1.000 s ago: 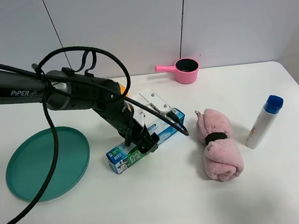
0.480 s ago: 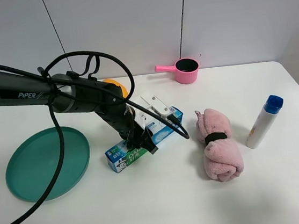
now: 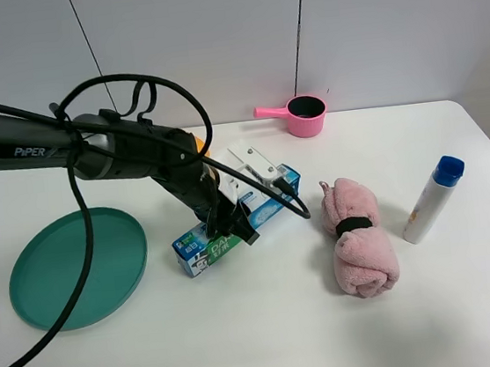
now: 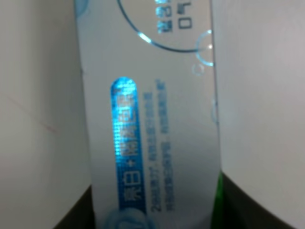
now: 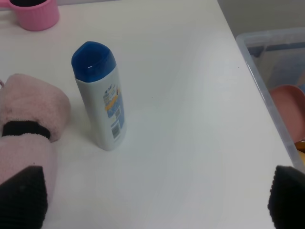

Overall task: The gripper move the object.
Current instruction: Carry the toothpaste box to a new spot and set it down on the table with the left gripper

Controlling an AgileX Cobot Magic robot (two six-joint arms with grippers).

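Your left gripper (image 3: pixel 230 228) is clamped across the DARLIE toothpaste box (image 3: pixel 270 205). In the left wrist view the box runs straight between the dark jaws, each pressed to one long edge. The grip sits nearer the box's green end than its blue end, so the longer part sticks out past the jaws, away from the arm. The box lies slantwise on the white table (image 3: pixel 245 343). You cannot tell from here whether it has left the surface.

I judge the grasp made and the carrying step in hand. The next move calls for a steady lift before any sideways travel, since the off-centre hold could let the long end droop or twist.

The teal plate (image 3: pixel 75 265) lies near the gripper on the arm's side. The rolled pink towel (image 3: pixel 357 237) lies just beyond the box's far end. Well apart, past the towel, stands the white bottle with a blue cap (image 3: pixel 428 201). The pink scoop cup (image 3: pixel 304 115) is farthest back. Your right gripper (image 5: pixel 157 198) hangs idle, jaws spread wide, near that bottle.
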